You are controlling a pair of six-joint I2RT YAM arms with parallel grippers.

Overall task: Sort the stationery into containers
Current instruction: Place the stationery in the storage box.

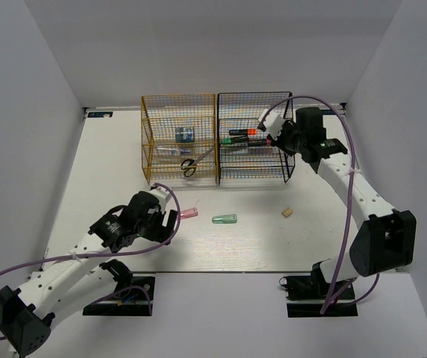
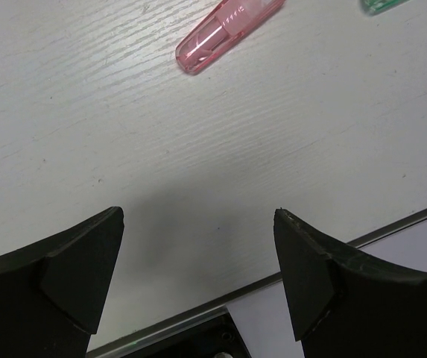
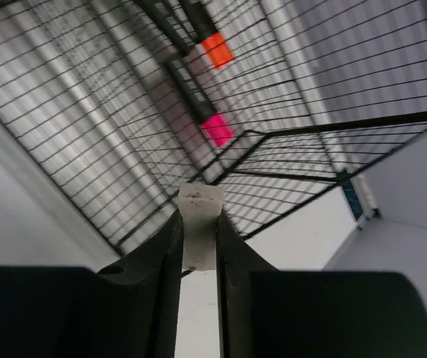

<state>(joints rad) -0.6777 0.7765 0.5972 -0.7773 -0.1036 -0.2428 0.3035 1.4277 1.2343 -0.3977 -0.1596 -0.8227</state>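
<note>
We count 3 items left on the worktop (image 1: 258, 242): pink capsule (image 1: 188, 213), green capsule (image 1: 224, 218), eraser (image 1: 288, 212). Highlighters (image 1: 244, 134) sit in the black rack (image 1: 254, 170); scissors (image 1: 189, 167), tape (image 1: 185, 134) and pen (image 1: 170, 151) in the gold rack (image 1: 152, 149). The left end effector (image 2: 198, 261) is spread; the right end effector (image 3: 198, 224) pinches a pale slip (image 3: 200, 200).

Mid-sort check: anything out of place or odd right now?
Nothing spilled or damaged. The scissors lie slanted in the gold rack. Loose on the table: pink capsule, green capsule, beige eraser. The right claw pinches a thin pale piece by the black rack.
</note>
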